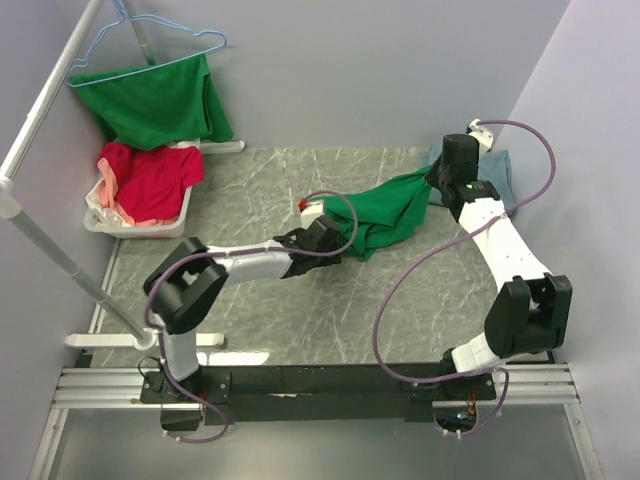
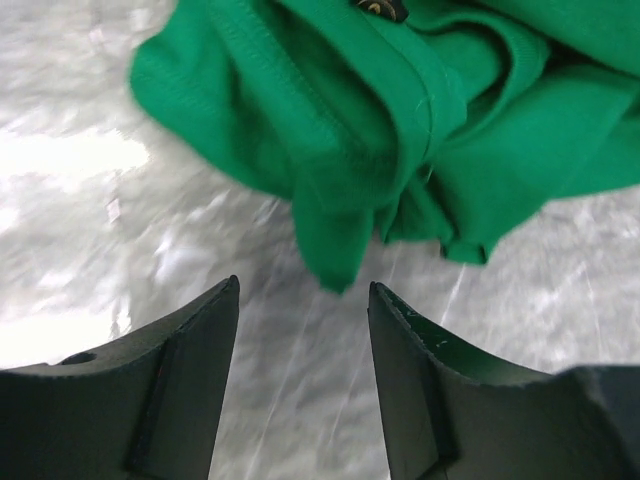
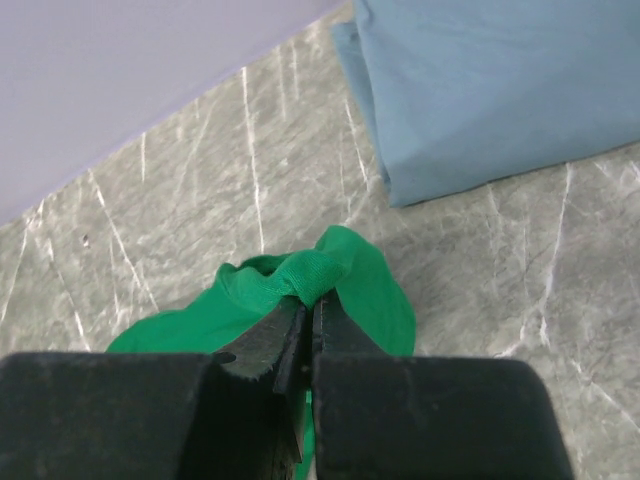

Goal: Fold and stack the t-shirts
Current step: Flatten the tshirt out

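**Right tool (image 3: 308,305) clamping the green tee (image 1: 385,215); left tool (image 2: 303,288) standing apart**

The tee is hanging bunched from the right tool, near the folded blue tee (image 3: 500,90). The left tool is hovering empty just short of its hem. Likely troubles: the small pinch slipping free under pull, or the left jaws catching several layers. A dark tag (image 2: 381,8) is showing, unreadable.

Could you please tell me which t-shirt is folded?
The blue tee: a neat flat rectangle. The held green tee is bunched, the other green tee draped, the red tee heaped.
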`<action>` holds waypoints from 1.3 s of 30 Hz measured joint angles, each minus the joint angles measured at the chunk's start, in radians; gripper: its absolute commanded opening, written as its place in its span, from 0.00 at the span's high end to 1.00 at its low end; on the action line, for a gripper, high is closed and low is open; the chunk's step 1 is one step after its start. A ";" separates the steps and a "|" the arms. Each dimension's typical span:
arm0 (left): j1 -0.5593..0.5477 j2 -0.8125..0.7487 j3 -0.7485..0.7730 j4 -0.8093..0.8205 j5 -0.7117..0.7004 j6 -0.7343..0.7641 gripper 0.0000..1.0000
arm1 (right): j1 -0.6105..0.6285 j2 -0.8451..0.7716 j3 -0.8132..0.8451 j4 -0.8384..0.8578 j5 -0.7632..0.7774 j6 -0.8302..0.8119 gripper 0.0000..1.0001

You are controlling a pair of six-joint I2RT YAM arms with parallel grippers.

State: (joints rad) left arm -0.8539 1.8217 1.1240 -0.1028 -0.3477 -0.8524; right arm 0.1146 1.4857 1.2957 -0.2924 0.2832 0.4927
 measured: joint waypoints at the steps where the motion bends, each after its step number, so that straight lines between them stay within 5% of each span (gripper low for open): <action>1: -0.003 0.030 0.022 0.001 -0.005 0.000 0.42 | -0.007 0.009 0.000 0.003 -0.006 0.005 1.00; 11: -0.010 0.157 0.127 0.018 -0.056 -0.003 0.51 | -0.023 0.056 0.000 0.023 -0.063 0.017 1.00; 13: -0.010 0.166 0.142 0.014 -0.072 -0.003 0.63 | -0.023 0.057 0.000 0.023 -0.068 0.020 1.00; 15: -0.010 0.177 0.156 0.013 -0.087 -0.008 0.90 | -0.023 0.057 0.000 0.024 -0.070 0.023 1.00; 17: -0.010 0.188 0.168 0.010 -0.104 -0.010 0.99 | -0.023 0.057 -0.003 0.024 -0.074 0.027 1.00; 28: -0.005 0.165 0.208 -0.113 -0.302 -0.010 0.99 | -0.045 0.043 -0.045 0.021 -0.075 0.031 1.00; 39: 0.027 -0.275 0.204 -0.286 -0.650 0.000 0.99 | -0.103 -0.154 -0.079 -0.035 -0.075 0.038 1.00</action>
State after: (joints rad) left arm -0.8265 1.5467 1.3281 -0.3889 -0.9974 -0.8524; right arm 0.0120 1.3312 1.2167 -0.3271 0.2081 0.5308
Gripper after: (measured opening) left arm 0.036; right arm 0.019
